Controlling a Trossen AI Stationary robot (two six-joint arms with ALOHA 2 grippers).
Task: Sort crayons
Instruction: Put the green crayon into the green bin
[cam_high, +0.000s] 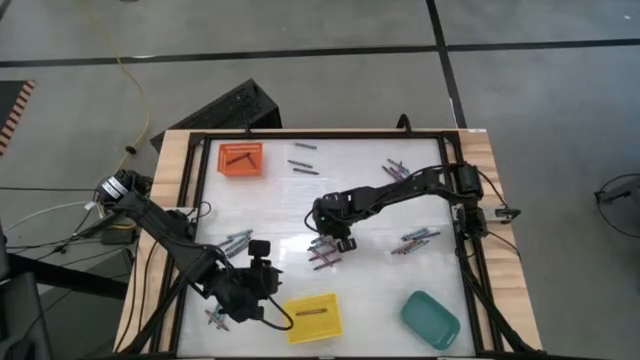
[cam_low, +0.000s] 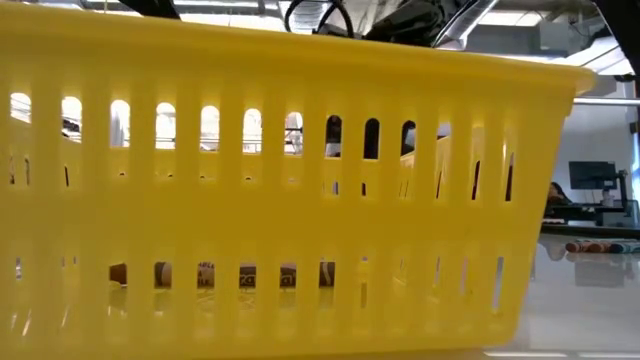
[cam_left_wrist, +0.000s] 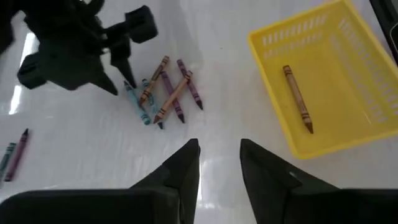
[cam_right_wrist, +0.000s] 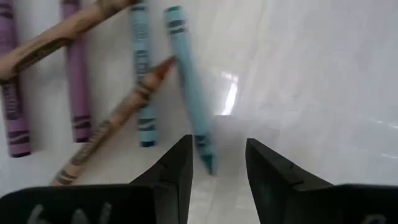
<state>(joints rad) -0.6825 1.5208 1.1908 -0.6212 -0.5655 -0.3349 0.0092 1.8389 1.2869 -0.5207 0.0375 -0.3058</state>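
A: Nearest the lens, the right hand hangs low over the tabletop with its two fingers parted and nothing between them. The tip of a teal-blue crayon lies just ahead of the gap.

B: So it is lined up, not yet gripping?

A: That is my reading. The crayon belongs to a small heap of crayons mid-table: purple, brown and teal sticks crossing one another, a brown one touching the teal.

B: And the left hand?

A: It hovers beside the yellow tray, fingers apart, empty. One brown crayon lies loose on the tray floor.

B: Which step, then?

A: I judge one drop finished and the next pick being set up. The right hand needs to lower squarely over the teal stick and close without dragging its brown neighbour along.

B: Where would it go?

A: Likely the teal tray at the near right corner. The orange tray sits far left with a dark crayon inside. More crayons lie scattered about the tabletop.
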